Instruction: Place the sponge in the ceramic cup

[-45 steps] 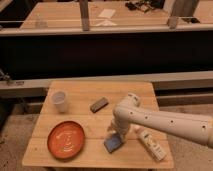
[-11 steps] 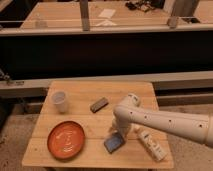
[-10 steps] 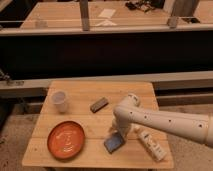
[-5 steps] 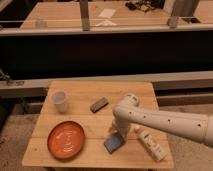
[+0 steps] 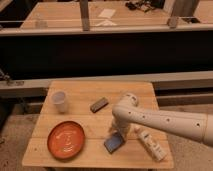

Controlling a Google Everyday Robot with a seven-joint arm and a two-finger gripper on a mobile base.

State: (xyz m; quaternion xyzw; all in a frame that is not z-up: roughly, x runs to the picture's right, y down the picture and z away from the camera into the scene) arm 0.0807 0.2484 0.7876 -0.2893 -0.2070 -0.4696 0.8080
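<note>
The blue sponge lies flat on the wooden table near its front edge, right of centre. My gripper hangs straight down onto the sponge's far right corner, at the end of the white arm that reaches in from the right. The arm hides the fingers. The whitish ceramic cup stands upright at the table's left rear, well away from the gripper, and nothing shows inside it.
An orange plate sits at the front left. A dark grey-brown block lies mid-table between cup and arm. A white bottle lies on its side at the front right, beside the sponge. A dark counter runs behind the table.
</note>
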